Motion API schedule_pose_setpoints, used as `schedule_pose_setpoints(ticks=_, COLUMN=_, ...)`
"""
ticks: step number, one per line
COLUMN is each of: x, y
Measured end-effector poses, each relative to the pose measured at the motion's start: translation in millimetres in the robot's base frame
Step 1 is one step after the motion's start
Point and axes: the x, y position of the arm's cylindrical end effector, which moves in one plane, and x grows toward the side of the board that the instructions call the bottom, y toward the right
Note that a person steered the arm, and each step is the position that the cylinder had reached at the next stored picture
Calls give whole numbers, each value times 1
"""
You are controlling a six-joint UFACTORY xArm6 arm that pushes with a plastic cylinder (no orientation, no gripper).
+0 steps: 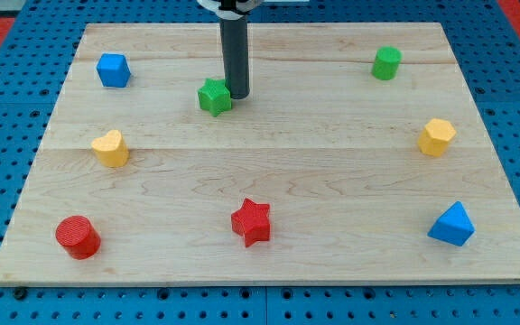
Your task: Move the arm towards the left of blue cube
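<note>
The blue cube (113, 69) sits near the top left corner of the wooden board (269, 171). My dark rod comes down from the view's top centre, and my tip (237, 93) rests on the board just right of a green star block (214, 97), touching or nearly touching it. My tip is well to the right of the blue cube and slightly lower in the view.
A yellow heart-like block (110, 148) lies at the left. A red cylinder (78, 236) sits bottom left, a red star (251, 222) bottom centre, a blue triangular block (451, 225) bottom right, a yellow hexagonal block (437, 136) at the right, a green cylinder-like block (386, 63) top right.
</note>
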Motion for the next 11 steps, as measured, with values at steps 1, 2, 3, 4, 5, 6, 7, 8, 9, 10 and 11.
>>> schedule_pose_setpoints(ticks=1, x=-41, y=-14)
schedule_pose_setpoints(ticks=2, x=-99, y=-70)
schedule_pose_setpoints(ticks=3, x=-150, y=-133)
schedule_pose_setpoints(ticks=4, x=-155, y=-139)
schedule_pose_setpoints(ticks=5, x=-155, y=-168)
schedule_pose_setpoints(ticks=6, x=-148, y=-256)
schedule_pose_setpoints(ticks=7, x=-144, y=-271)
schedule_pose_setpoints(ticks=8, x=-143, y=-271)
schedule_pose_setpoints(ticks=9, x=-96, y=-270)
schedule_pose_setpoints(ticks=10, x=-41, y=-267)
schedule_pose_setpoints(ticks=11, x=-13, y=-267)
